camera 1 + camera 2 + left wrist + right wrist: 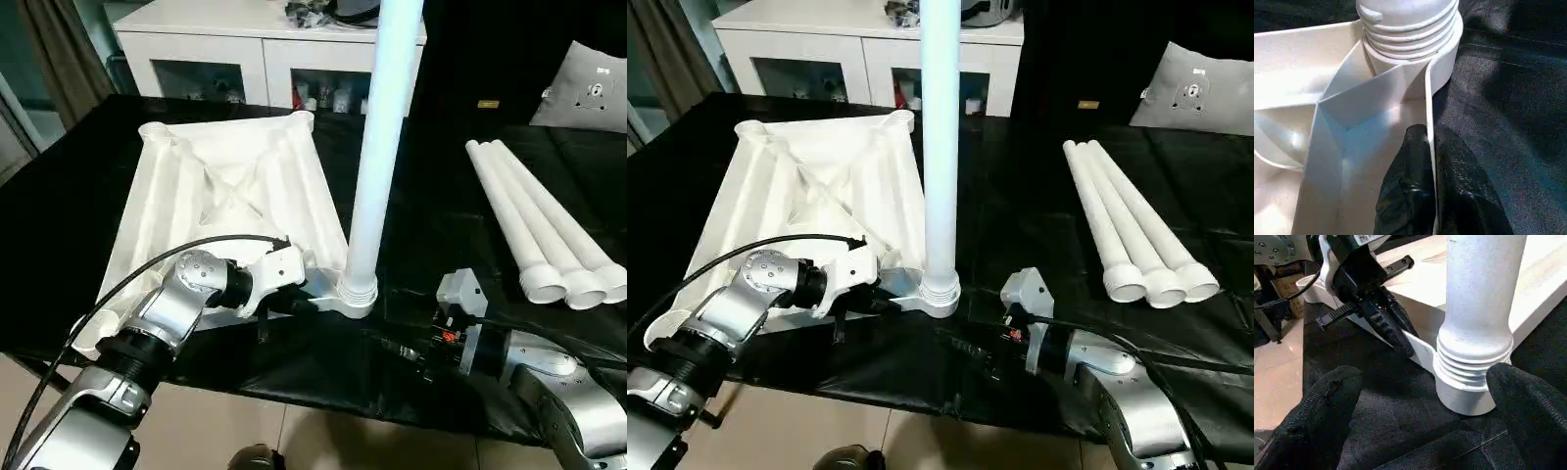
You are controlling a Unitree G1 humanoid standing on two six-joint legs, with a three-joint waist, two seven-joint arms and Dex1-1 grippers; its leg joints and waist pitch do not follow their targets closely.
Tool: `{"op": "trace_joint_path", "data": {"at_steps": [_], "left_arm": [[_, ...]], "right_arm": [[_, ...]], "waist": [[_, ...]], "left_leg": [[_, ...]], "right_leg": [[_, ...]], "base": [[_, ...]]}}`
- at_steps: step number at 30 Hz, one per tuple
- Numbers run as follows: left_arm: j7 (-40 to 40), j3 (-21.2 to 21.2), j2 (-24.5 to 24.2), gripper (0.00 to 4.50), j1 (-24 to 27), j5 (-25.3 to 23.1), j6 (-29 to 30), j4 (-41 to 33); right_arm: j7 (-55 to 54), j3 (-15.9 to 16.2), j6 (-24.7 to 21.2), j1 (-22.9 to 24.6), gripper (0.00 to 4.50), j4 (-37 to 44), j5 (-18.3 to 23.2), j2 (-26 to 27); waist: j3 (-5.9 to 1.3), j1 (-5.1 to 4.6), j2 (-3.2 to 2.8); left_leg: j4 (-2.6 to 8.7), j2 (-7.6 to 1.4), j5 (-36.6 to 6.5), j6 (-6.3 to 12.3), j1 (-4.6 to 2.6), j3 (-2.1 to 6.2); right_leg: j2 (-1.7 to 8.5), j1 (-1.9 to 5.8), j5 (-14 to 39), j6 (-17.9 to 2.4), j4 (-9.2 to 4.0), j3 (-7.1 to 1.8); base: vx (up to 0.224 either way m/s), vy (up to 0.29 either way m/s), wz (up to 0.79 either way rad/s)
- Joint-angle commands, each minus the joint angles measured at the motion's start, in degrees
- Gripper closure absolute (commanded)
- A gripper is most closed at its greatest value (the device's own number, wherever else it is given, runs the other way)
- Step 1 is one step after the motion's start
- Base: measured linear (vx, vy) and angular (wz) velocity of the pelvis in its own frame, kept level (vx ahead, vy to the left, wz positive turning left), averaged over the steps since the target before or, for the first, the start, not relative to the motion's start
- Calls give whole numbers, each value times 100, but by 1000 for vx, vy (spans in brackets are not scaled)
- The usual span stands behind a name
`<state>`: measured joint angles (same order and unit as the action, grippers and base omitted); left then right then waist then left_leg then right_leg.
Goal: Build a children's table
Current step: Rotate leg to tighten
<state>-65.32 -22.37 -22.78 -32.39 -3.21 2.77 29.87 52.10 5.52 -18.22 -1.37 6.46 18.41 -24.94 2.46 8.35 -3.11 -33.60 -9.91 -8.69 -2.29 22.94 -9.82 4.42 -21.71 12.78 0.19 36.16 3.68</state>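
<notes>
We find the table top (225,196) lying underside-up on the black workbench (431,225), one leg (377,147) upright in its near corner socket (358,294). Three loose legs (549,230) lie close together. The left gripper (1431,196) pinches the top's rim; the right gripper (1425,416) stands wide open, empty, beside the socket.

The place looked like a furnished room turned into a robot test space rather than a proper workshop. A workbench (59,225) draped in black matting stood on a floor of pale beige tiles (294,441). Behind it ran a white sideboard (245,49) with glass-fronted doors, small bottles and boxes visible inside and clutter on its top. A brownish curtain (59,49) hung at the back on the left, and a grey cushion (588,88) lay at the bench's far right.
</notes>
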Motion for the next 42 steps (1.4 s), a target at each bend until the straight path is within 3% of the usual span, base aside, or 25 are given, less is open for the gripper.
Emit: {"op": "trace_joint_path", "data": {"at_steps": [1,5,6,12,17,18,19,24,29,30,34,35,37,38,39,42], "left_arm": [[-149,-136,-91,445,19,-133,-82,119],[-729,-209,-199,445,33,64,-463,-42],[-792,-249,-225,445,13,41,-556,-39],[-1306,-474,-254,445,-83,48,-930,-75],[-1423,-514,-195,445,-154,37,-1007,0],[-1467,-527,-152,445,-204,24,-1083,74],[-1467,-527,-152,445,-204,24,-1083,74],[-1564,-567,-64,450,-293,-4,-1213,218],[-1560,-573,-38,450,-343,-24,-1242,310],[-1563,-571,-30,450,-367,-25,-1254,354],[-1573,-556,-24,450,-423,-52,-1319,482],[-1576,-554,-22,450,-428,-56,-1325,494],[-1591,-542,-22,450,-439,-69,-1347,529],[-1596,-536,-26,450,-446,-79,-1364,562],[-1596,-536,-27,450,-447,-81,-1365,566],[-1591,-533,-28,450,-457,-79,-1355,617]], "right_arm": [[-35,-19,39,-119,0,-18,27,-8],[142,-49,139,-452,0,-302,-3,-109],[212,-40,143,-514,0,-343,-2,-149],[867,287,229,-901,0,-583,-94,-430],[1134,486,290,-1045,0,-724,-157,-502],[1276,556,329,-1117,0,-822,-164,-519],[1276,556,329,-1117,0,-822,-164,-519],[1447,673,376,-1354,66,-1179,-201,-465],[1517,728,331,-1396,87,-1220,-185,-454],[1546,735,326,-1411,116,-1244,-182,-448],[1625,795,373,-1455,129,-1374,-216,-439],[1631,802,382,-1461,158,-1392,-218,-438],[1665,831,403,-1484,166,-1451,-230,-431],[1687,857,418,-1507,174,-1502,-254,-409],[1689,860,419,-1510,180,-1508,-257,-405],[1698,896,408,-1536,187,-1543,-268,-365]], "waist": [[-309,11,67],[-312,-2,63],[-317,9,51],[-307,79,36],[-282,95,38],[-257,87,13],[-257,85,33],[-227,54,13],[-224,54,-17],[-216,48,-19],[-187,49,-32],[-183,46,-32],[-172,49,-28],[-172,51,-64],[-172,38,-35],[-176,45,-42]], "left_leg": [[448,-361,-1898,51,-158,168],[446,-361,-1824,61,-160,165],[431,-369,-1707,98,-166,153],[409,-380,-1525,227,-163,126],[423,-391,-1698,184,-179,122],[436,-393,-1815,146,-184,127],[444,-390,-1882,115,-187,130],[462,-395,-2024,46,-193,135],[463,-403,-1872,126,-179,138],[460,-395,-1913,121,-182,133],[488,-409,-2155,48,-197,143],[485,-405,-2206,31,-204,140],[501,-415,-2291,-14,-211,147],[508,-416,-2331,-38,-208,159],[514,-417,-2343,-52,-207,156],[513,-415,-2237,-21,-201,148]], "right_leg": [[510,127,1637,-952,-576,-292],[508,120,1419,-1012,-548,-292],[493,114,1138,-1076,-527,-295],[480,126,577,-1225,-464,-284],[495,126,795,-1249,-485,-291],[493,113,929,-1231,-505,-296],[502,127,1037,-1215,-516,-297],[502,115,1155,-1239,-533,-305],[487,122,909,-1270,-517,-299],[487,120,947,-1283,-524,-300],[511,107,1316,-1256,-559,-311],[515,98,1396,-1256,-570,-313],[524,93,1566,-1217,-587,-324],[524,93,1619,-1194,-584,-323],[521,95,1602,-1183,-590,-325],[519,96,1474,-1214,-587,-328]], "base": [[0,0,0],[0,0,0],[0,0,0],[0,0,0],[0,0,0],[0,0,0],[0,0,0],[0,0,0],[0,0,0],[0,0,0],[0,0,0],[0,0,0],[0,0,0],[0,0,0],[0,0,0],[0,0,0]]}}
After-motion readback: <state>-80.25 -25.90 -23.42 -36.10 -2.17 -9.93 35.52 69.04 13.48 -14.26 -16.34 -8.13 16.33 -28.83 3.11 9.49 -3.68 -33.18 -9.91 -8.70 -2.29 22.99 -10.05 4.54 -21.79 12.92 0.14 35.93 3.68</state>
